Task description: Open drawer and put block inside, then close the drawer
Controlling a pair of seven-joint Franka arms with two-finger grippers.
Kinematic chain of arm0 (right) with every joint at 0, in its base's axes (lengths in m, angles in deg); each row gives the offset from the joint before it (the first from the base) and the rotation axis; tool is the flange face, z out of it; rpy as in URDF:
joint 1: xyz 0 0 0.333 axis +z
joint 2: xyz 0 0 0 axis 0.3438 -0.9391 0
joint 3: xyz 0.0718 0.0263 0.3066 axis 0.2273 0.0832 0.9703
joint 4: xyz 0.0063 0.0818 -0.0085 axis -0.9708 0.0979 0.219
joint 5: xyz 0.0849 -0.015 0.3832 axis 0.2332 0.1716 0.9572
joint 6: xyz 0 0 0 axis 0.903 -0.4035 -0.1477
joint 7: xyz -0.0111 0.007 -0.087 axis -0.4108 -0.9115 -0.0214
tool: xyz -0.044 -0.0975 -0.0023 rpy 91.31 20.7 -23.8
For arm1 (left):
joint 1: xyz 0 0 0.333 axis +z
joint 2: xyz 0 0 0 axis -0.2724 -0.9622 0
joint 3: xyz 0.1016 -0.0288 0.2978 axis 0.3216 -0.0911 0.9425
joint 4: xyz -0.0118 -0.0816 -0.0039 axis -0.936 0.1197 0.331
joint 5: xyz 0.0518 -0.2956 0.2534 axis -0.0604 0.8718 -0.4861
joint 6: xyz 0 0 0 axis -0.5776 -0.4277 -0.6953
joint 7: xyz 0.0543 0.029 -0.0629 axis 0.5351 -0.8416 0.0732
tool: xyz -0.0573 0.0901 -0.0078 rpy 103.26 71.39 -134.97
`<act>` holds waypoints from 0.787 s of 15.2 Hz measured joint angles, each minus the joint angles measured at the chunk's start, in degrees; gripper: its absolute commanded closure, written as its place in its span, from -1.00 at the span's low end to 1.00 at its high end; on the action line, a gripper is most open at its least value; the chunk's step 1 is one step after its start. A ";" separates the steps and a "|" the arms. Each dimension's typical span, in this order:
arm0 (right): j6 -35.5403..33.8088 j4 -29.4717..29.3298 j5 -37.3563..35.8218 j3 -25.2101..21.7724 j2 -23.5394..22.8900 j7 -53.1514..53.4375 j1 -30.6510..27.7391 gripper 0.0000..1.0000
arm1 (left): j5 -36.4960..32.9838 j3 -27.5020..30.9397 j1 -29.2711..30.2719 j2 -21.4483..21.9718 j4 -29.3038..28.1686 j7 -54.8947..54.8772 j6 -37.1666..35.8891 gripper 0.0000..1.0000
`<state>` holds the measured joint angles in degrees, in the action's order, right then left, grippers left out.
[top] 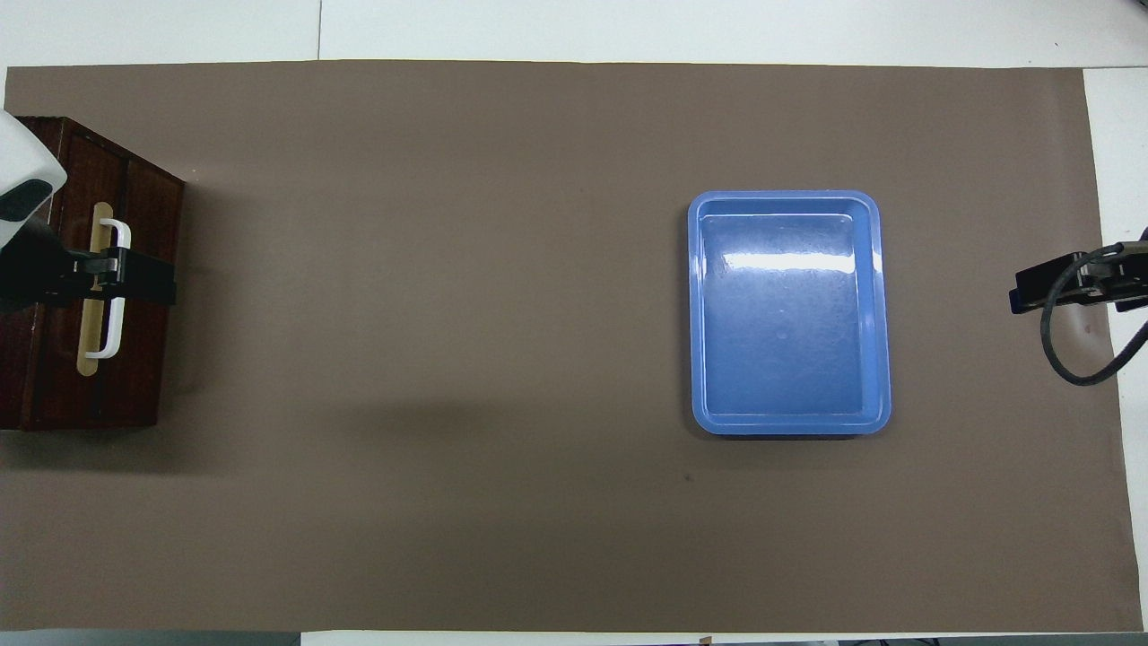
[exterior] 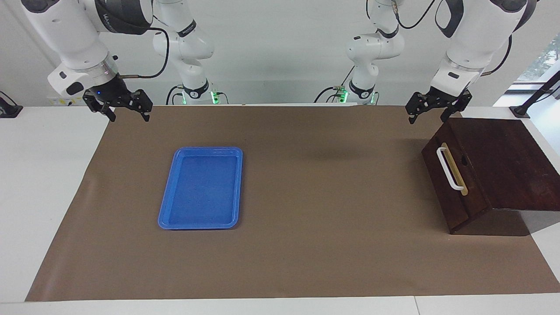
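Brown paper mat [exterior: 306,245] covers the table. Facing view first: my left gripper [exterior: 437,113] hangs in the air over the robot-side corner of the low wooden box [exterior: 503,153], fingers spread wide, holding nothing, not touching the wood. Drawer [exterior: 450,183] sits below and beside that gripper, at the left arm's end of the table, closed flush; its white bar handle [exterior: 448,168] on the tan strip is untouched. My right gripper [exterior: 127,111] hangs over the mat's edge at the right arm's end, fingers also spread wide and empty. Blue plastic tray [exterior: 201,188] lies on the mat below it, farther from the robots, nothing in it. Yellow block: can't see it in either view.

Overhead view: left gripper [top: 134,278] overlaps the handle [top: 112,292] and the drawer front [top: 134,359], but that's only it being raised above them. Right gripper [top: 1067,287] shows at the mat's edge with its cable looped under it, well apart from the tray [top: 874,314]. Fingers don't read from this angle.
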<state>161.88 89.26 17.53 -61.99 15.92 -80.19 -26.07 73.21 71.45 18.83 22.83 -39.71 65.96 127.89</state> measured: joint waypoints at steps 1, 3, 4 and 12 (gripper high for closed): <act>0.00 0.00 0.00 0.00 0.00 0.00 0.00 -1.00 | 0.32 -0.03 0.00 0.38 -0.78 -0.24 -0.09 -1.00; 0.00 0.00 0.00 0.00 0.00 0.00 0.00 -1.00 | 1.77 -0.01 0.00 0.51 -0.79 -0.24 -0.30 -1.00; 0.00 0.00 0.00 0.00 0.00 0.00 0.00 -1.00 | 2.31 0.01 0.00 0.51 -0.70 -0.24 -0.40 -1.00; 0.00 0.00 0.00 0.00 0.00 0.00 0.00 -1.00 | 3.08 -0.64 -0.36 0.50 -0.66 -0.39 -2.08 -1.00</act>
<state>161.88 89.26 17.53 -61.99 15.92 -80.19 -26.07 76.29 70.81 18.48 23.32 -40.37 65.58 125.81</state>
